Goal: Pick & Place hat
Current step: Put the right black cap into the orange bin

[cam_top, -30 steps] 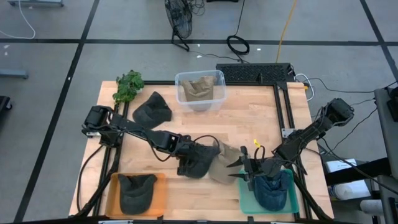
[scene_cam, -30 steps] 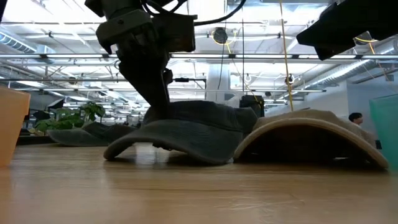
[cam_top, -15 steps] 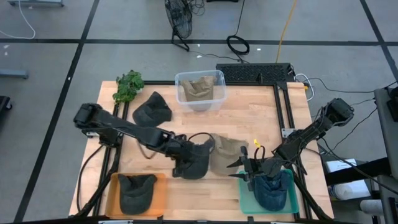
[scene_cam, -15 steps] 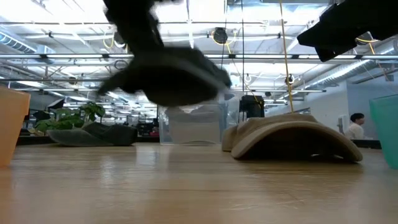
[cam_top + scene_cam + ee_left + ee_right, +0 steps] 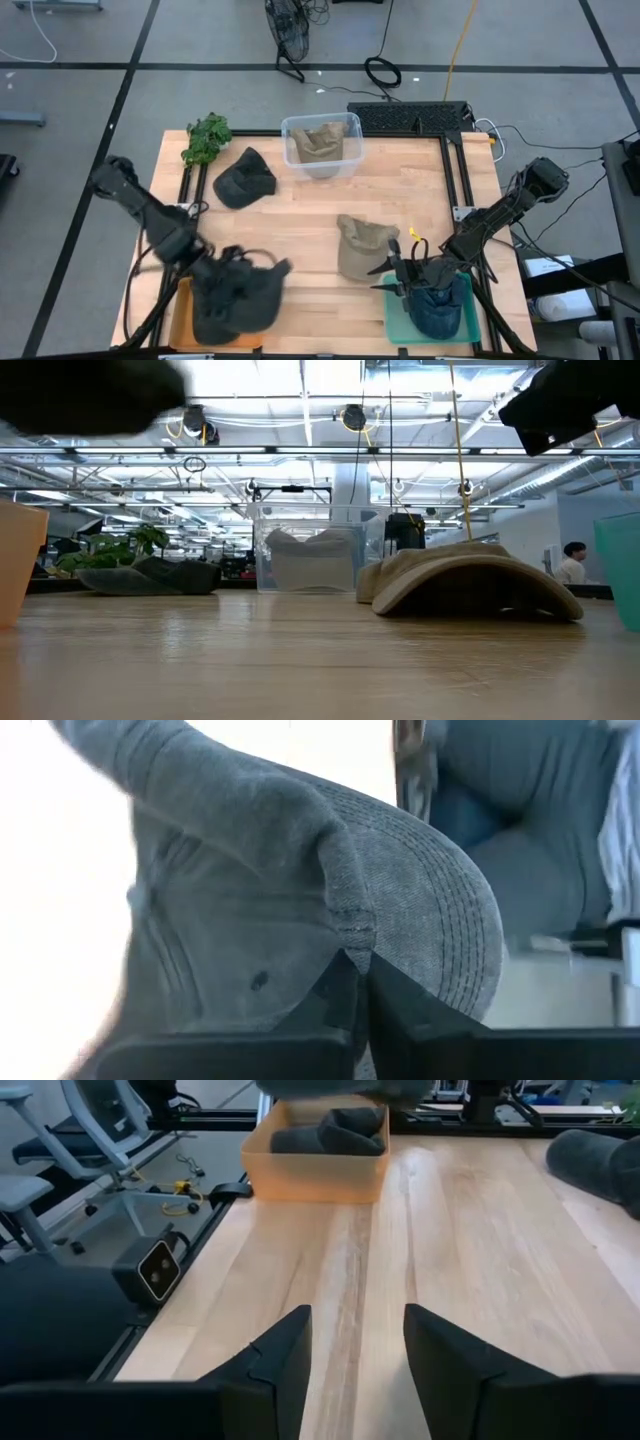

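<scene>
Gripping a grey hat [image 5: 240, 298] over wooden table [image 5: 300, 205], left pincer [image 5: 358, 982]; right pincer [image 5: 352, 1345] spread.

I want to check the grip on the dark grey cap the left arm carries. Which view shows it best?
The left wrist view: the grey cap fills it, its fabric pinched between the shut fingers. The high view shows it over the orange tray. The low view shows only a dark blur; the right wrist view catches its edge.

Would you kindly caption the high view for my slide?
Left pincer carries a dark cap over the orange tray.
</scene>
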